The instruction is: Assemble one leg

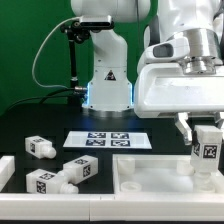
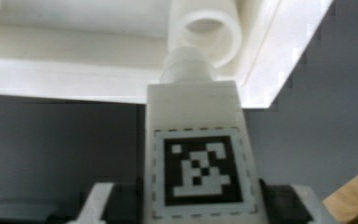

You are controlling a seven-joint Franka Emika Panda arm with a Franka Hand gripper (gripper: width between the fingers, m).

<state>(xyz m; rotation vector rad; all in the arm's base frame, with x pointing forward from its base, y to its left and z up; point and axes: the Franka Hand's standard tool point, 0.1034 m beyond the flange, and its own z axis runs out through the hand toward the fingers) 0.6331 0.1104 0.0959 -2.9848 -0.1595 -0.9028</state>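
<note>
My gripper [image 1: 207, 143] is shut on a white leg [image 1: 207, 150], holding it upright over the right end of the large white tray-like panel [image 1: 150, 175]. A black-and-white tag faces out on the leg's blocky end. In the wrist view the held leg [image 2: 201, 150] points its narrow tip at a round hole [image 2: 206, 30] in the panel's corner [image 2: 87, 60]; the tip seems close to the hole, contact unclear. The fingers [image 2: 108, 200] press both sides of the leg. Three more legs lie on the black table at the exterior view's left: one [image 1: 40, 146], one [image 1: 81, 170], one [image 1: 44, 182].
The marker board [image 1: 108, 140] lies flat behind the panel. The arm's white base [image 1: 108, 75] stands at the back against a green wall, with a white cable [image 1: 45, 50] looping to its left. A white ledge [image 1: 5, 170] sits at the far left edge.
</note>
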